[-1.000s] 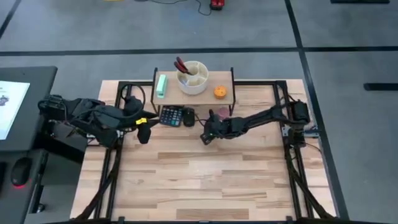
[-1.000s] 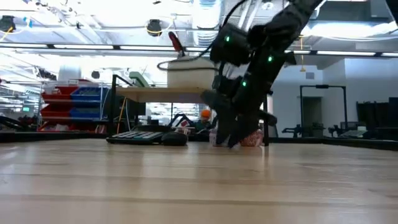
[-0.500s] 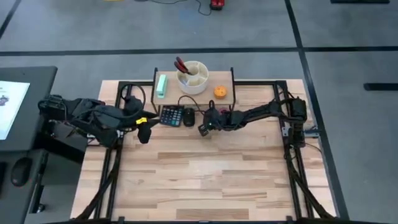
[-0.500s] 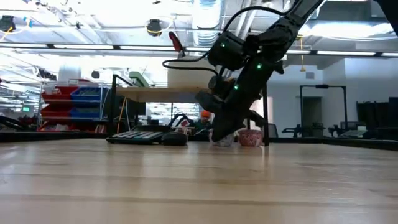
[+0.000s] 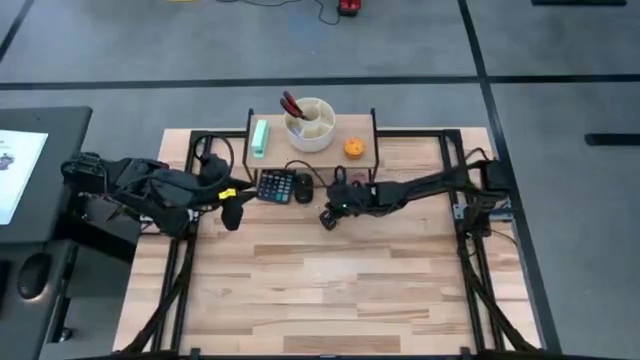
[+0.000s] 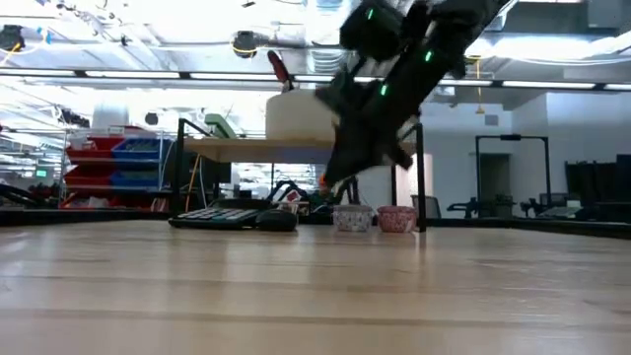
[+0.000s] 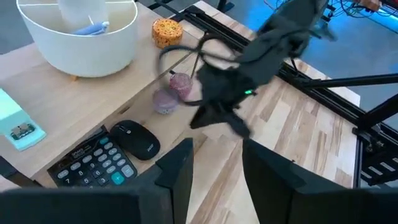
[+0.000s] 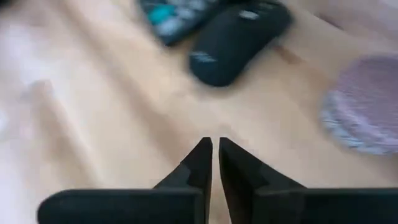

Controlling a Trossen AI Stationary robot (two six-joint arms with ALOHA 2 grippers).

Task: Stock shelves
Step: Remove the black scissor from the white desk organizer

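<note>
The right gripper, fingers nearly together and empty, hangs above the desk. The shelves stand just beyond it, with two small cups (pinkish) underneath. The left gripper, open, waits well aside.

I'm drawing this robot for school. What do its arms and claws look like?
Both arms are dark, nearly black, made of jointed segments with black cables looping along them. The right arm glows with tiny green lights. The left arm wears a yellow mark near its left claw. The right claw has two slim, pointed black fingers.
</note>
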